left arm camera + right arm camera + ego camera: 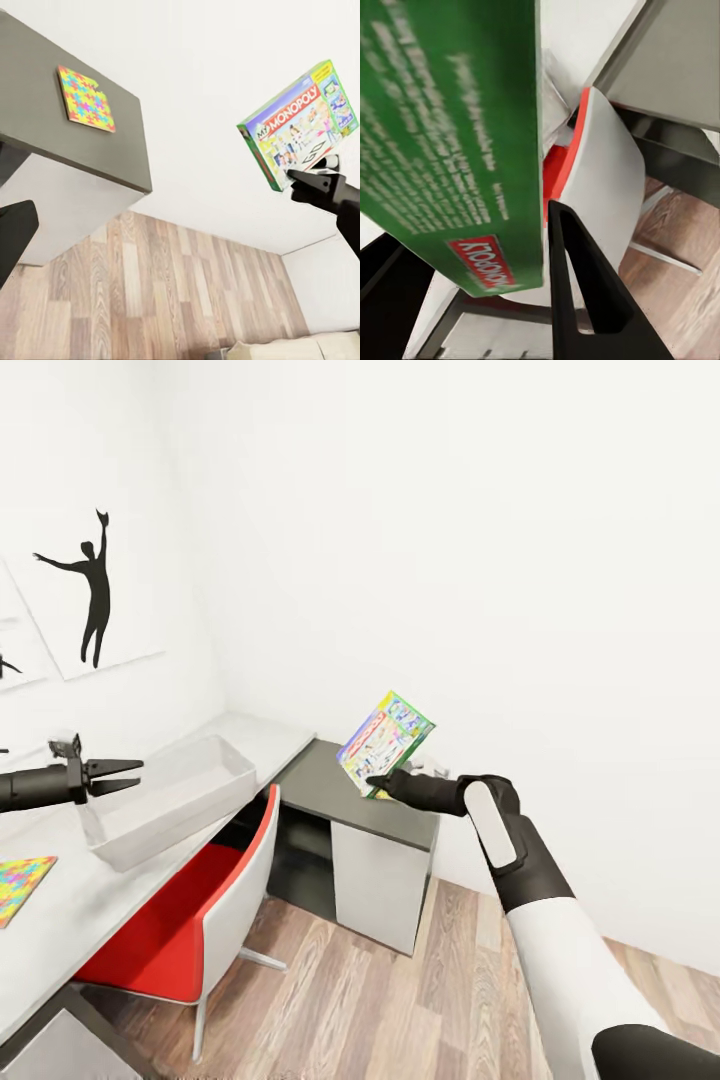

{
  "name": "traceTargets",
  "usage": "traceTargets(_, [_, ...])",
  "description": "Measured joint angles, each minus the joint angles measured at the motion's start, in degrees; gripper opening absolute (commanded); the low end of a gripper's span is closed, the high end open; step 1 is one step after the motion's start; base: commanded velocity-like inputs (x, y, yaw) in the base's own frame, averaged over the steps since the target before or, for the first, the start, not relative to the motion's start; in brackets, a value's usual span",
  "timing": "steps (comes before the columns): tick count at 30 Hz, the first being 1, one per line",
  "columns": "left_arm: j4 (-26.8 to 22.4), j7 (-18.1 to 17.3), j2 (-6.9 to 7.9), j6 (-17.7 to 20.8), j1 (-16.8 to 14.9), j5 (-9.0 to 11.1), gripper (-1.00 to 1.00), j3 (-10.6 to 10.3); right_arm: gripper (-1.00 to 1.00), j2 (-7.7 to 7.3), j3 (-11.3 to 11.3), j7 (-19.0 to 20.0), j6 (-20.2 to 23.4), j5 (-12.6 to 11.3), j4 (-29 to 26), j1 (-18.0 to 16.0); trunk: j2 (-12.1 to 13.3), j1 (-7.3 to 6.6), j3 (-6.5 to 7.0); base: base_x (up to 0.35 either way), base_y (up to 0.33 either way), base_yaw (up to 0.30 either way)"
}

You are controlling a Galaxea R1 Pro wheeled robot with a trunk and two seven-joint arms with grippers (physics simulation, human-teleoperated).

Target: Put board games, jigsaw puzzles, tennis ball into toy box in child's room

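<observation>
**Monopoly box in the air, toy box looks empty**

Nearest, on the table [80, 920]: one jigsaw puzzle [20, 887] lies flat on the pale top at the head view's left edge, not yet collected. Left gripper [125, 775] hovers above the table beside the toy box [165, 795], fingers wide open, holding nothing.

Right gripper [378, 786] is clamped on the lower edge of a board game [385, 742], the green-edged Monopoly box, tilted, in the air over the dark side unit [330, 780], well apart from the toy box. Right wrist view shows the green back between the fingers.

Progress, as a judgement: the visible part of the toy box's interior is bare, so nothing deposited yet. This game needs carrying left to the bin; the puzzle follows. A second puzzle lies on the dark side unit; other toys not visible here.

Surroundings: red chair [215, 900] tucked under the table, wood-plank floor [420, 990], white walls, black silhouette print [90, 595] on the left wall.
</observation>
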Motion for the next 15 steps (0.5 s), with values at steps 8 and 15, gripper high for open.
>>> traceTargets(8, [0.0, -0.2, 0.12, -0.1, 0.0, 0.0, 1.0, 0.0, -1.0, 0.67, -0.3, 0.3, 0.3, -0.7, -0.4, 0.0, 0.0, 0.0, 0.0, 0.0, 0.0, 0.292])
traceTargets(15, [0.0, -0.2, 0.12, -0.1, 0.0, 0.0, 1.0, 0.0, -1.0, 0.71, -0.3, 0.3, 0.2, -7.0, -0.3, 0.0, 0.0, 0.0, 0.0, 0.0, 0.04, 0.292])
